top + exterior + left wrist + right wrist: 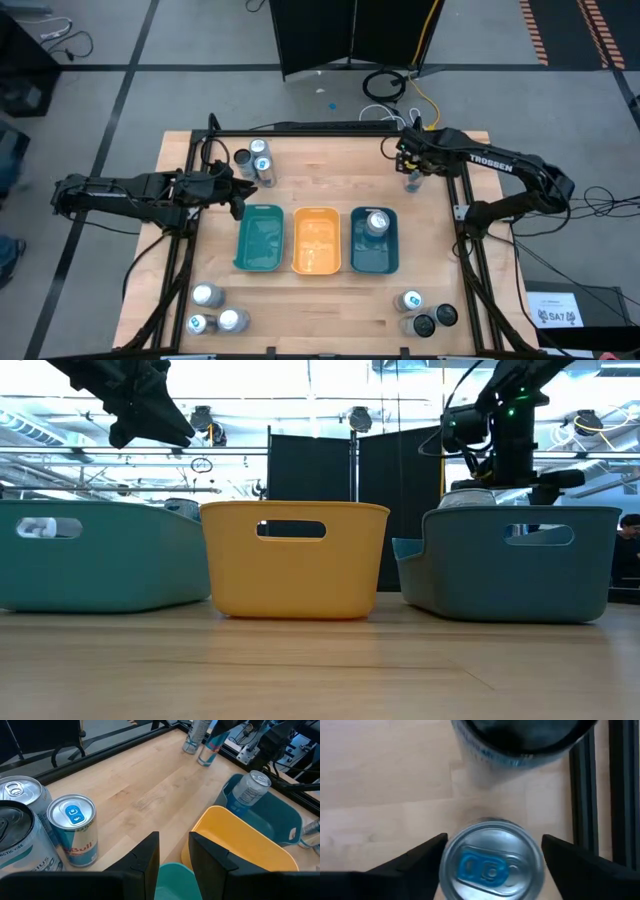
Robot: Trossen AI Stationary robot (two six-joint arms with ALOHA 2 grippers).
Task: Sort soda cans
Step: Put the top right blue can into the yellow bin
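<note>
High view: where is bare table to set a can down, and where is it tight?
Bare wood lies in front of the three trays, between the left front cans and right front cans, and behind the orange tray. Tight: the back-left cans, and the back-right corner where the right gripper straddles a can.

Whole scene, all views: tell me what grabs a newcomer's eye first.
Three trays in a row mid-table: the teal tray, the orange tray and the blue tray, which alone holds a can. At the far right corner the right tool stands open around a blue-tabbed can, a finger on each side. Other cans cluster near the table's corners.
</note>
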